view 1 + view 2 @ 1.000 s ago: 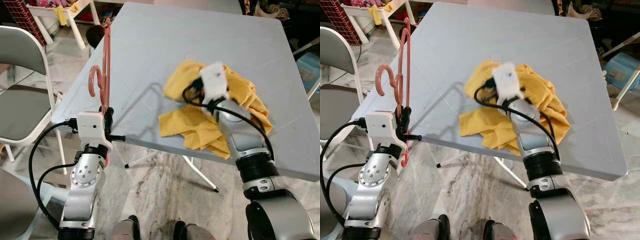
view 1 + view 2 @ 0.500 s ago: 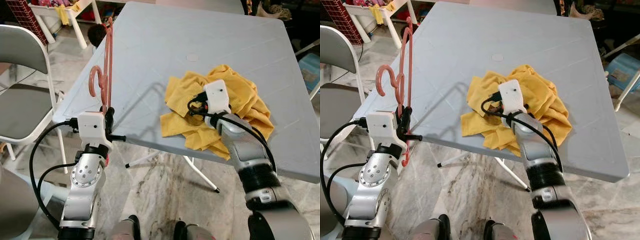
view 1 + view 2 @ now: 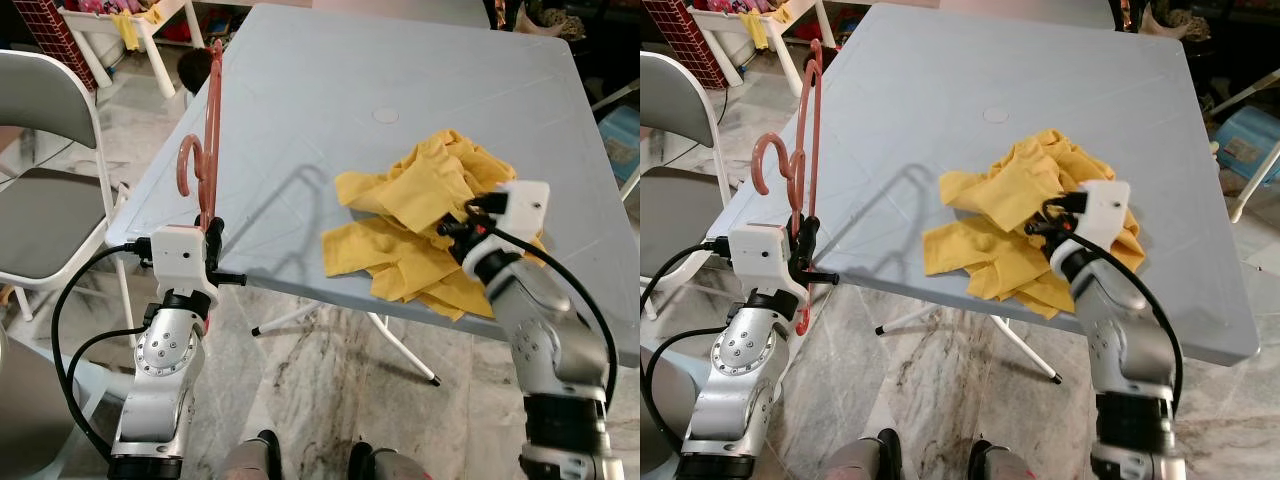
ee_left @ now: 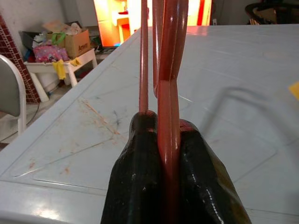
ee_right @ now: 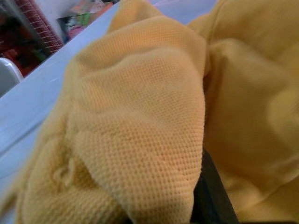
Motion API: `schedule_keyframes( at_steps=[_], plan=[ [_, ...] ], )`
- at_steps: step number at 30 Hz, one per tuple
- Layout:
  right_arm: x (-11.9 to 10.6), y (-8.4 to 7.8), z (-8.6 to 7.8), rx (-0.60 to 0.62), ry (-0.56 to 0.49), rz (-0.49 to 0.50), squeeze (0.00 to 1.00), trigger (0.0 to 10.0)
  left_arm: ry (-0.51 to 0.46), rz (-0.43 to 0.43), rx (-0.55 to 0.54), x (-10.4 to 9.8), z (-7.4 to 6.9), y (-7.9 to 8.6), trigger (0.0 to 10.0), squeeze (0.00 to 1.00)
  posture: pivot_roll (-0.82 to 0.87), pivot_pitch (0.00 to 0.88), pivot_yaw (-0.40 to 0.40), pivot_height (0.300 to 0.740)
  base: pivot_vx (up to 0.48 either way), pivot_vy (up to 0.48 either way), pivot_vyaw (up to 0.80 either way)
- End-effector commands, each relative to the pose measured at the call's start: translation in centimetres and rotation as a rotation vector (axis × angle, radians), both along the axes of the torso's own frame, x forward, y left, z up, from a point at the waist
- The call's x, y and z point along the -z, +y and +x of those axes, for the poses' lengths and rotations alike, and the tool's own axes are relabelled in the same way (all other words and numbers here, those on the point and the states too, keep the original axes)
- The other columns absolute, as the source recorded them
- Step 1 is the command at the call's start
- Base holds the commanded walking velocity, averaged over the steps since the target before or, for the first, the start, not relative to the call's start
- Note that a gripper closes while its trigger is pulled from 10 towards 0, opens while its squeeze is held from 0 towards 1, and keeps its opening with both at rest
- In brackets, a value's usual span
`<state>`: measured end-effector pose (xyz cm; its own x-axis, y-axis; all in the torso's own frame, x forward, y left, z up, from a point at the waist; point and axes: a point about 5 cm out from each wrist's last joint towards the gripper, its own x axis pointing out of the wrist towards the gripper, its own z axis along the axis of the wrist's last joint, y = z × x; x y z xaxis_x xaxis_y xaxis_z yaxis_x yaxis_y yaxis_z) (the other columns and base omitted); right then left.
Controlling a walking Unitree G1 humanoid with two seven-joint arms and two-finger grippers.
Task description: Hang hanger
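Far left, a grey folding chair (image 3: 45,200) stands just off the table's left edge, with open marble floor (image 3: 330,360) between its legs and the table's. The cardboard box on the small white table in the left wrist view has dark printed lettering that is only partly legible.

Next comes the left gripper (image 3: 212,232), held up at the near-left corner of the pale grey table (image 3: 400,60), forearm nearly vertical with its black cable looping down beside it. Its two black fingers (image 4: 140,177) are clamped tight on the pink hanger (image 3: 208,130), and the left wrist view shows the pink bar pinched squarely between the pads. The hanger stands upright above the gripper, edge-on to the head camera, its hook curling out toward the chair side. It rises along the table's left edge, casting a triangular shadow onto the tabletop.

The middle of the table is bare grey plastic, with a small round cap (image 3: 385,115) at its centre and plenty of room around it.

On the right, a crumpled yellow garment (image 3: 420,230) lies near the front edge, one flap close to the rim. The right gripper (image 3: 1050,222) comes in low from the right, wrist bent, fingers buried in the cloth; a fold drapes over a finger in the right wrist view, so it is gripping the fabric.
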<state>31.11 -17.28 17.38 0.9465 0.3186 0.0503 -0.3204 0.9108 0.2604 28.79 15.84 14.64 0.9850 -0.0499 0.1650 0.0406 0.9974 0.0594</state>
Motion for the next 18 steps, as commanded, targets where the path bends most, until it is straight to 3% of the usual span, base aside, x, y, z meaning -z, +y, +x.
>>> schedule_keyframes(
  at_steps=[1,3,8,11,14,15,17,18],
  plan=[
    [-3.0,0.5,-0.8,-0.048,-0.174,-0.052,0.00,10.0,0.079,0.004,-0.009,1.6,-0.1,0.3,10.0,0.00,-0.04,0.187,0.034,0.740,0.000,0.000,0.00],
    [-7.3,1.0,-1.3,-0.066,-0.353,0.071,0.00,10.0,0.079,0.003,-0.008,1.6,-0.1,0.3,10.0,0.00,-0.04,0.187,0.034,0.740,0.000,0.000,0.00],
    [-9.9,1.2,-1.9,-0.089,-0.436,0.153,0.00,10.0,0.078,0.002,-0.005,1.6,-0.1,0.2,10.0,0.00,-0.04,0.187,0.034,0.740,0.000,0.000,0.00],
    [-9.5,1.6,-2.2,-0.136,-0.427,0.210,0.00,10.0,0.074,0.000,-0.006,1.6,-0.1,0.1,10.0,0.00,-0.04,0.186,0.030,0.740,0.000,0.000,0.00],
    [-5.3,2.0,-1.3,-0.130,-0.238,-0.106,0.00,10.0,0.073,-0.003,-0.011,1.6,-0.1,0.0,10.0,0.00,-0.04,0.183,0.024,0.740,0.000,0.000,0.00],
    [-2.3,2.0,-0.9,-0.142,-0.131,-0.394,1.00,10.0,0.073,-0.005,-0.013,1.6,-0.1,0.0,10.0,0.00,-0.04,0.182,0.021,0.740,0.000,0.000,0.00],
    [-0.9,2.0,-1.3,-0.185,-0.128,-0.568,1.00,10.0,0.074,-0.006,-0.014,1.7,-0.1,0.0,10.0,0.00,-0.04,0.181,0.018,0.740,0.000,0.000,0.00],
    [-1.0,2.2,-1.4,-0.201,-0.133,-0.550,1.00,10.0,0.074,-0.007,-0.014,1.7,-0.1,0.0,10.0,0.00,-0.04,0.182,0.017,0.740,0.000,0.000,0.00]
  ],
)
